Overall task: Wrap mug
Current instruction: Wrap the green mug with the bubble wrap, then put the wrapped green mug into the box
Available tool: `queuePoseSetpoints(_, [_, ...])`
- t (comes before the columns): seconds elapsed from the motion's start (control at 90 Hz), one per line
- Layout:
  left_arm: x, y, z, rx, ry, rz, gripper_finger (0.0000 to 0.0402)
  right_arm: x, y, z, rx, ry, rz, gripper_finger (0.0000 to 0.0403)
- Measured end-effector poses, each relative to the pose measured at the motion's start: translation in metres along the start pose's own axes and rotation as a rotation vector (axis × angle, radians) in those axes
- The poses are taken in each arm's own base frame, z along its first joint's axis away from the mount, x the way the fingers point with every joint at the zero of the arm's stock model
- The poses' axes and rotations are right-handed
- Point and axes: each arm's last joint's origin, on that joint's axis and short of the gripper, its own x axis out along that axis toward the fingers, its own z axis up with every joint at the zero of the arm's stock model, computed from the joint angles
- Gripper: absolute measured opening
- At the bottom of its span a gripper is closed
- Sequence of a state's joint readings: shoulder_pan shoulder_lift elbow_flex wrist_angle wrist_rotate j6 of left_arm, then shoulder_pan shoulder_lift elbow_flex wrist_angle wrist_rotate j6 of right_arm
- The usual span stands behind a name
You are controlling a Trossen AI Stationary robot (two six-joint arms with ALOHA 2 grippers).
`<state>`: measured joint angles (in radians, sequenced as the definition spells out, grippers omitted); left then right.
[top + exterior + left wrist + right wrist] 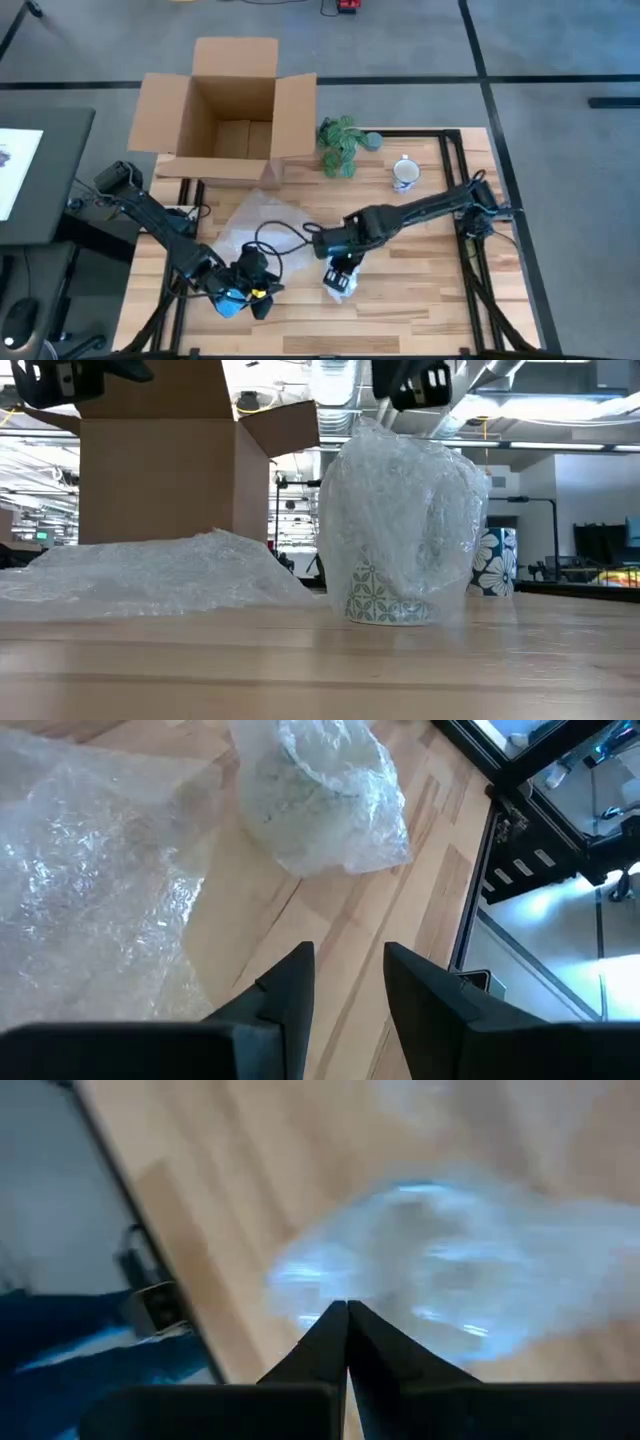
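A mug with a green pattern (385, 600) stands upright on its base on the wooden table, with bubble wrap (400, 500) draped loosely over it. The wrapped mug (340, 284) is near the table's front middle and also shows in the left wrist view (320, 800). My right gripper (347, 1308) hovers shut just above it (342, 268). My left gripper (345, 975) is open at the front left (252, 292) and points toward the bundle with nothing between its fingers. A loose sheet of bubble wrap (255, 225) lies flat to the left. My right gripper points down over the top of the bubble wrap (400, 430) with its fingers shut. Whether the fingertips touch the wrap, I cannot tell; nothing shows between them.
An open cardboard box (230, 110) stands at the far left. A small green plant (345, 145) and a second, flowered mug (405, 173) are at the far middle. Black frame rails (465, 200) run along the table's right side. Bare wood lies at the front right.
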<state>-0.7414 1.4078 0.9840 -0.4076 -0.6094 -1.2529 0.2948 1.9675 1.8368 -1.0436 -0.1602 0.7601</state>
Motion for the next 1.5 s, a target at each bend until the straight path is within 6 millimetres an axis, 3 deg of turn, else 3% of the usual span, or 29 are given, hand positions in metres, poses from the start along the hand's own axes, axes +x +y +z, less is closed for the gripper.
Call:
queuePoseSetpoints(0.233, [0.000, 0.000, 0.000, 0.000, 0.001, 0.000, 0.0104, 0.058, -0.022, 0.000, 0.034, 0.088, -0.112, 0.0000])
queuePoseSetpoints(0.433, [0.000, 0.000, 0.000, -0.008, 0.001, -0.002, 0.0104, 0.078, -0.032, 0.006, 0.055, 0.100, -0.163, 0.0000])
queuePoseSetpoints(0.633, [0.000, 0.000, 0.000, -0.003, -0.001, 0.000, 0.0104, 0.080, -0.036, 0.010, 0.051, 0.055, -0.199, 0.0000])
queuePoseSetpoints(0.833, [0.000, 0.000, 0.001, -0.003, -0.001, 0.000, 0.0104, 0.061, -0.035, 0.015, 0.066, 0.029, -0.189, 0.0000])
queuePoseSetpoints(1.078, [0.000, 0.000, 0.001, -0.002, -0.002, 0.000, 0.0104, 0.006, -0.022, 0.022, 0.078, -0.042, -0.134, 0.0000])
queuePoseSetpoints(1.211, [0.000, 0.000, 0.000, -0.002, -0.002, 0.000, 0.0104, -0.009, -0.023, 0.021, 0.067, -0.026, -0.138, 0.0005])
queuePoseSetpoints(1.356, [0.000, 0.000, 0.000, -0.002, -0.001, 0.000, 0.0104, -0.015, -0.036, 0.024, -0.005, 0.007, -0.169, 0.0055])
queuePoseSetpoints(1.5, [0.000, 0.000, 0.000, 0.006, -0.001, 0.000, 0.0104, -0.001, -0.057, 0.032, -0.073, 0.057, -0.203, 0.0139])
